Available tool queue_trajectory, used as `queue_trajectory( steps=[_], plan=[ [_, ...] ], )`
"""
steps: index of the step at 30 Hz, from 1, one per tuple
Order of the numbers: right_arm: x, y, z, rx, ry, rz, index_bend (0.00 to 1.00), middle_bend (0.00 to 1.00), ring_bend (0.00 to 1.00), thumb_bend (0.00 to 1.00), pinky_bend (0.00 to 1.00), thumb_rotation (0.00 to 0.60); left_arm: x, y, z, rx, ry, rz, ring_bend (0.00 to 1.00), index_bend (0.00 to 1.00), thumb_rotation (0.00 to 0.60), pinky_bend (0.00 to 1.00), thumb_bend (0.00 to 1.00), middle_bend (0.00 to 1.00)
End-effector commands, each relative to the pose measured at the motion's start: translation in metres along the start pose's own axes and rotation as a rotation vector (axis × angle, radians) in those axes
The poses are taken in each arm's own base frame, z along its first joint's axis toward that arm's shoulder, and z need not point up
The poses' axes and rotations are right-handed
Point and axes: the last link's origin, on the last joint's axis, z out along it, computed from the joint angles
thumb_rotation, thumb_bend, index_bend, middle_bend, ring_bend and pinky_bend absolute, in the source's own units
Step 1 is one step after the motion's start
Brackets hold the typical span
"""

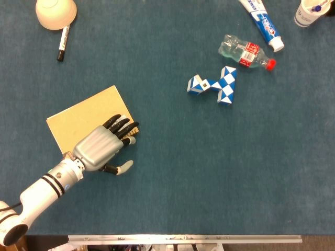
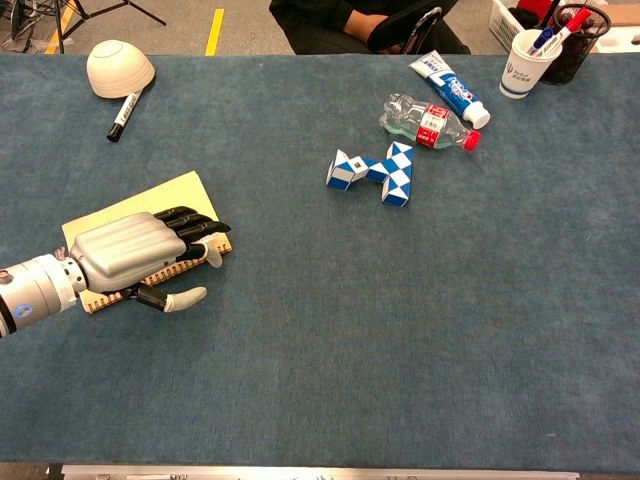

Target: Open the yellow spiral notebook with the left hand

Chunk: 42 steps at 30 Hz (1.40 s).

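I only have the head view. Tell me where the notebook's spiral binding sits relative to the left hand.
Observer: In the chest view, the spiral binding runs along the notebook's near edge, partly under the left hand.
Operator: Report whether the cover has lifted.
Observer: From the chest's lower angle the yellow notebook looks flat on the table, cover closed.
Operator: My frame cuts off the cup at top right. Describe it.
Observer: The white cup stands upright and holds pens, one blue-capped and one red-capped.
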Motion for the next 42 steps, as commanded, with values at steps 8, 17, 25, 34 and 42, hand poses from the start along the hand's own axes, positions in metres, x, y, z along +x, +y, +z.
queue_trajectory(
  steps=[8, 17, 25, 34, 42],
  plan=[
    [0.001, 0.002, -0.002, -0.005, 0.001, -0.001, 0.09, 0.1, 0.0, 0.35, 0.0, 0.6, -0.006, -0.003, 0.005, 0.016, -0.005, 0.027, 0.0, 0.24, 0.0, 0.0, 0.35, 0.0],
    [0.0, 0.003, -0.002, -0.006, -0.004, -0.001, 0.09, 0.1, 0.0, 0.35, 0.0, 0.6, -0.009, -0.016, 0.009, 0.067, 0.003, 0.068, 0.0, 0.24, 0.0, 0.0, 0.35, 0.0],
    [0.001, 0.003, -0.003, -0.008, -0.001, -0.001, 0.09, 0.1, 0.0, 0.35, 0.0, 0.6, -0.007, -0.036, 0.011, 0.145, 0.007, 0.08, 0.0, 0.24, 0.0, 0.0, 0.35, 0.0],
    [0.002, 0.002, -0.004, -0.006, 0.005, 0.0, 0.09, 0.1, 0.0, 0.35, 0.0, 0.6, -0.001, -0.063, 0.013, 0.27, 0.035, 0.061, 0.0, 0.23, 0.0, 0.0, 0.35, 0.0],
    [0.002, 0.001, -0.004, 0.002, 0.002, 0.003, 0.09, 0.1, 0.0, 0.35, 0.0, 0.6, 0.006, -0.075, -0.006, 0.336, 0.053, -0.053, 0.0, 0.2, 0.0, 0.0, 0.35, 0.0]
  ],
)
